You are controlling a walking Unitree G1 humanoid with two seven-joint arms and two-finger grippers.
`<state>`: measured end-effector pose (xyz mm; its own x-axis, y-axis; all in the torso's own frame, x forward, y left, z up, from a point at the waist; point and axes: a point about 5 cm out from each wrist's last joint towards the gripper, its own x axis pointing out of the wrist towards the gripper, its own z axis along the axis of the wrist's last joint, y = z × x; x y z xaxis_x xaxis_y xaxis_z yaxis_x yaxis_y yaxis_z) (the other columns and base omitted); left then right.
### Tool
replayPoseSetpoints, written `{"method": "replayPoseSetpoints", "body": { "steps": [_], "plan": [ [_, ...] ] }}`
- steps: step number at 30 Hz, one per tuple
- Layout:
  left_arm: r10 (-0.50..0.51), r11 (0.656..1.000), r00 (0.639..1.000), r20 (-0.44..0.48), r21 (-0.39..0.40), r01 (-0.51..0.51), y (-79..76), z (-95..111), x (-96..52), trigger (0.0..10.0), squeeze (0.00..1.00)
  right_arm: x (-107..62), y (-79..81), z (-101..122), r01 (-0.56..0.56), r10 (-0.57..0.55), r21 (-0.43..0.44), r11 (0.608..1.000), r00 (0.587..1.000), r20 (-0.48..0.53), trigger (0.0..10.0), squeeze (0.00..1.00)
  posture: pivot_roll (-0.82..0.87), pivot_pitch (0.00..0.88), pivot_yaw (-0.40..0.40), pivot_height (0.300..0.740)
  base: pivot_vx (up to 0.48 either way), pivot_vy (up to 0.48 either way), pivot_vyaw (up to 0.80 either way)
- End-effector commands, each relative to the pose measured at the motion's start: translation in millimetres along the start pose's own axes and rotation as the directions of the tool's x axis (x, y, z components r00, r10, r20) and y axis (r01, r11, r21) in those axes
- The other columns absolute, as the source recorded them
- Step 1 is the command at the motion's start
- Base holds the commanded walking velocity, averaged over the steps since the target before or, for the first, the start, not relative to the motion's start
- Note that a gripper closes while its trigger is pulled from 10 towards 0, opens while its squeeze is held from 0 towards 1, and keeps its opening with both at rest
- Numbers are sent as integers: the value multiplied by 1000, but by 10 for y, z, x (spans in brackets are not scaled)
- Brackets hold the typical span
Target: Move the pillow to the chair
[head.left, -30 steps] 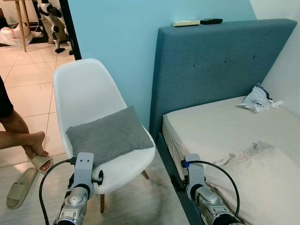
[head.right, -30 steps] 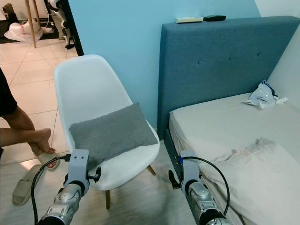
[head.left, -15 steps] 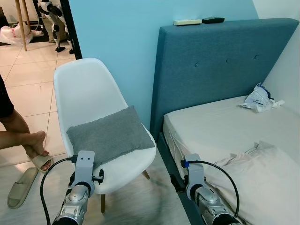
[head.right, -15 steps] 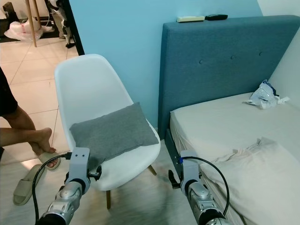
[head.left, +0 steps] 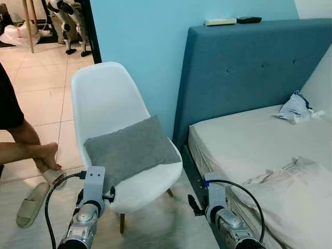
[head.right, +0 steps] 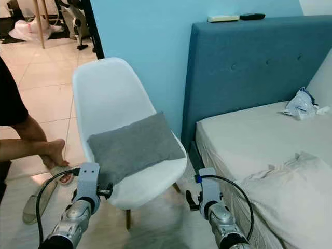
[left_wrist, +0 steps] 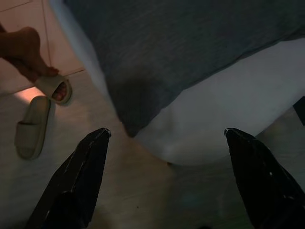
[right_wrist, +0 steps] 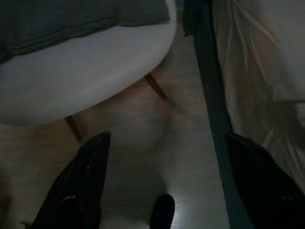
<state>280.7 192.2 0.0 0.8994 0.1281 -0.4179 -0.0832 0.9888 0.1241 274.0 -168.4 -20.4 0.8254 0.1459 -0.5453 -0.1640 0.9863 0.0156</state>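
Note:
A grey pillow (head.left: 129,148) lies flat on the seat of a white shell chair (head.left: 106,96) that stands against the blue wall. Its near corner (left_wrist: 138,109) overhangs the seat's front edge. My left arm (head.left: 92,187) hangs low in front of the chair. My left gripper (left_wrist: 167,132) is open and empty, just below that pillow corner and apart from it. My right arm (head.left: 215,199) hangs between the chair and the bed. My right gripper (right_wrist: 167,136) is open over the floor, with nothing between its fingers.
A bed (head.left: 244,140) with a blue headboard (head.left: 254,62) stands right of the chair, its frame (right_wrist: 209,95) close to my right gripper. A plastic bag (head.left: 295,110) and crumpled bedding (head.left: 295,192) lie on it. A person's legs (head.left: 31,150) and a slipper (head.left: 31,205) are at the left.
The whole picture has shifted to the right, so the camera has moved. The pillow stays on the chair and both grippers hang open as before.

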Motion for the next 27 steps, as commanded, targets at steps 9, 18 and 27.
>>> {"method": "replayPoseSetpoints", "body": {
  "steps": [9, 18, 27],
  "plan": [
    [24, 995, 997, -78, -91, -31, 32, -190, -40, 10000, 0, -39, 13, -157, -5, 5, -7, 1000, 998, -60, 10000, 0, -1, 22, -47, 740, 0, 0, 0],
    [-18, 999, 992, -122, -36, 14, 16, -329, -86, 10000, 0, -67, 16, -283, 17, -15, 12, 1000, 992, -124, 10000, 0, 4, 19, -49, 740, 0, -311, 0],
    [40, 999, 979, -200, 26, -35, 135, -452, -116, 10000, 0, -45, 95, -299, 22, -20, 14, 1000, 988, -154, 10000, 0, 22, 24, -60, 740, 0, 0, 0]
  ]
}}
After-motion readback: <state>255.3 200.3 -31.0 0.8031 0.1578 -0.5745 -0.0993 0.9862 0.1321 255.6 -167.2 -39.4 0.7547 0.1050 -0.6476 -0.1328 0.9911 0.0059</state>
